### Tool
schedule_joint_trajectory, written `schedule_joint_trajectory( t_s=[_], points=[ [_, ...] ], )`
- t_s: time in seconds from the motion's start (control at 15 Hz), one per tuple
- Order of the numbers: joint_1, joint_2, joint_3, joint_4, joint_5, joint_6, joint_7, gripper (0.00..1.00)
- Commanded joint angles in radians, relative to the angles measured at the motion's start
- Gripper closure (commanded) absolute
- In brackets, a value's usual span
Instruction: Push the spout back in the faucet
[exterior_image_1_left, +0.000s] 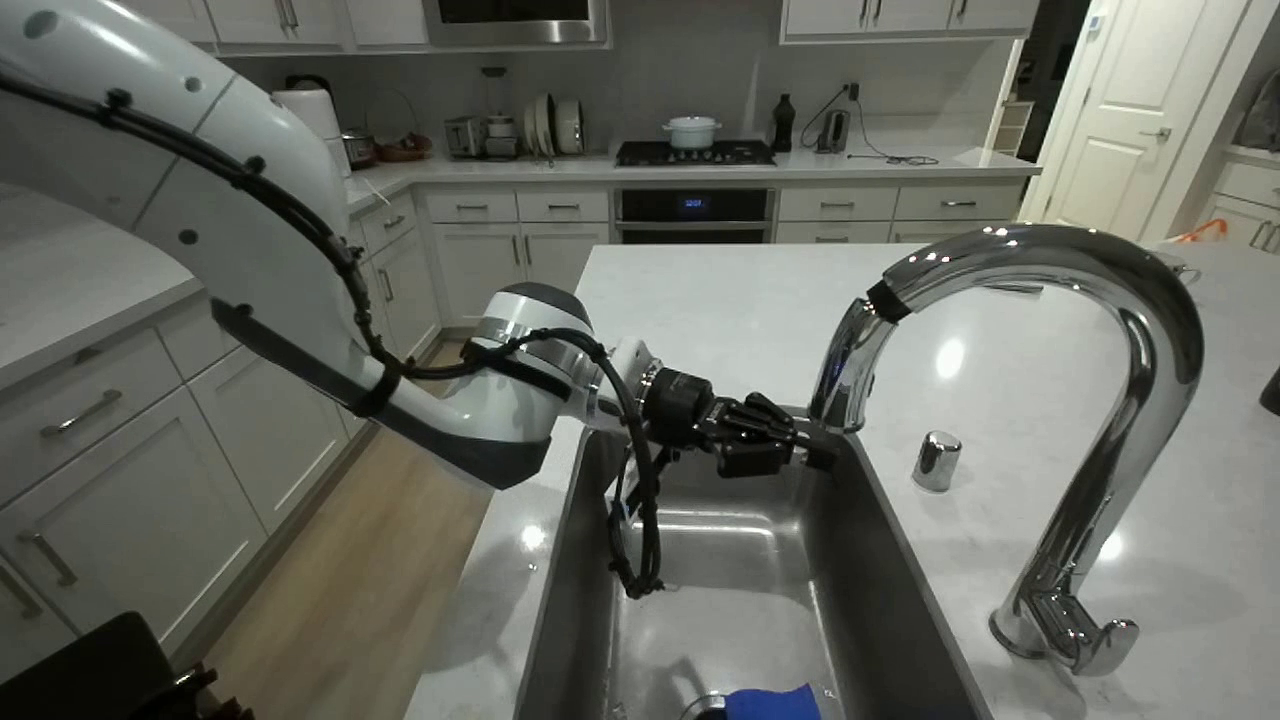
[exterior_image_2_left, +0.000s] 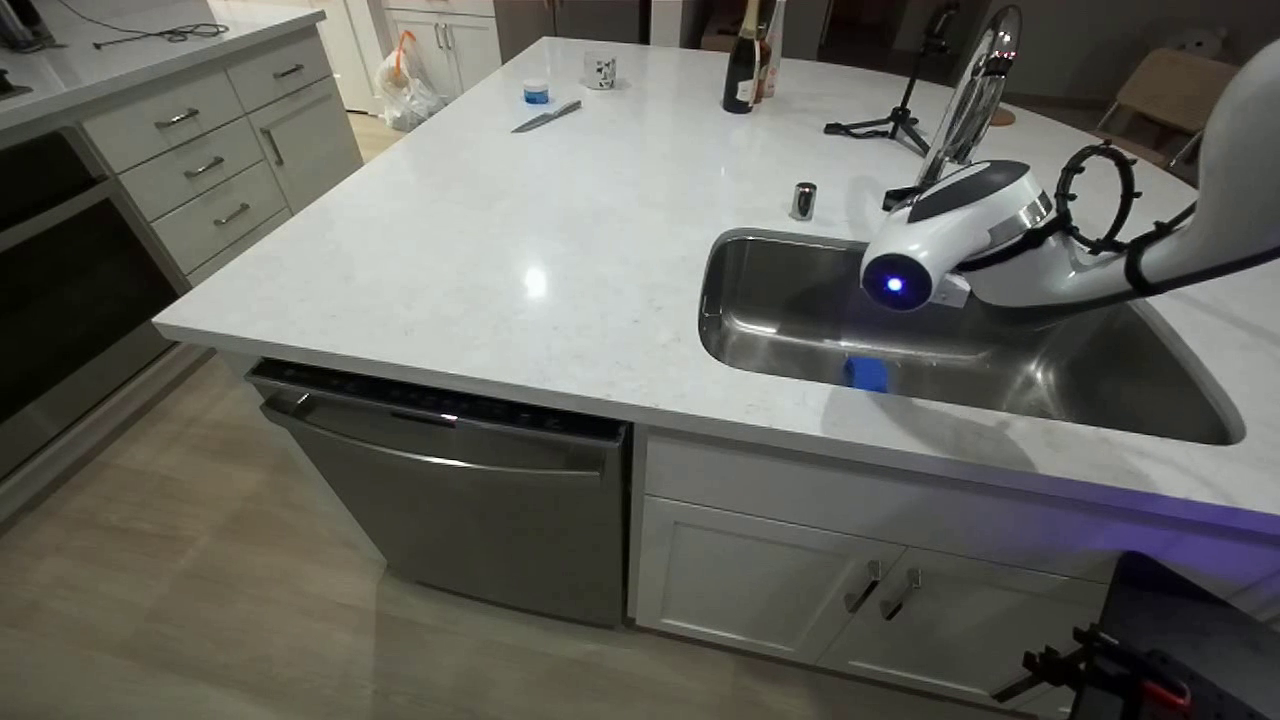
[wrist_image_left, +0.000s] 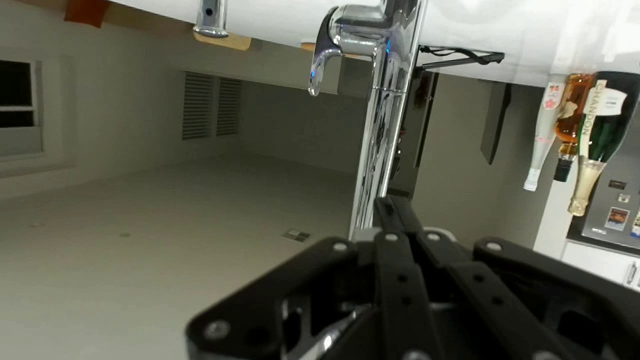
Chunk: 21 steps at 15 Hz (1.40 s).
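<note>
The tall chrome gooseneck faucet (exterior_image_1_left: 1165, 350) stands behind the sink; its arch shows in an exterior view (exterior_image_2_left: 1003, 32), and its stem and lever in the wrist view (wrist_image_left: 385, 120). The chrome spout (exterior_image_1_left: 850, 365) hangs at the arch's tip at a slight angle, with a black band between it and the tube; it also shows in an exterior view (exterior_image_2_left: 962, 120). My gripper (exterior_image_1_left: 828, 452) is shut and empty, its fingertips at the spout's lower end; whether they touch I cannot tell. Its fingertips (wrist_image_left: 397, 207) meet in the wrist view, where the spout does not show.
A small chrome knob (exterior_image_1_left: 937, 460) stands on the counter by the sink (exterior_image_1_left: 890, 560). A blue item (exterior_image_1_left: 772, 703) lies in the sink. A tripod (exterior_image_2_left: 890, 125), bottles (exterior_image_2_left: 745, 70) and a knife (exterior_image_2_left: 547, 117) are on the counter.
</note>
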Motion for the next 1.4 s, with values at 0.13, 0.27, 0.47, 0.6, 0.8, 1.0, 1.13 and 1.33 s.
schedule_joint_trajectory(
  t_s=[0.13,0.27,0.47,0.6,0.8,1.0,1.13,1.33],
  points=[
    [-0.010,-0.116,0.026,-0.100,-0.022,-0.029,-0.013,1.00],
    [-0.010,-0.132,0.026,-0.111,-0.020,-0.029,-0.017,1.00],
    [-0.012,-0.153,0.027,-0.118,-0.018,-0.017,-0.028,1.00],
    [-0.013,-0.164,0.026,-0.116,-0.040,-0.006,-0.015,1.00],
    [-0.014,-0.165,0.028,-0.113,-0.056,-0.004,-0.014,1.00],
    [-0.016,-0.163,0.032,-0.110,-0.058,-0.005,-0.018,1.00],
    [-0.019,-0.167,0.033,-0.110,-0.057,-0.001,-0.020,1.00],
    [-0.027,-0.176,0.036,-0.108,-0.043,0.012,-0.027,1.00]
  ],
)
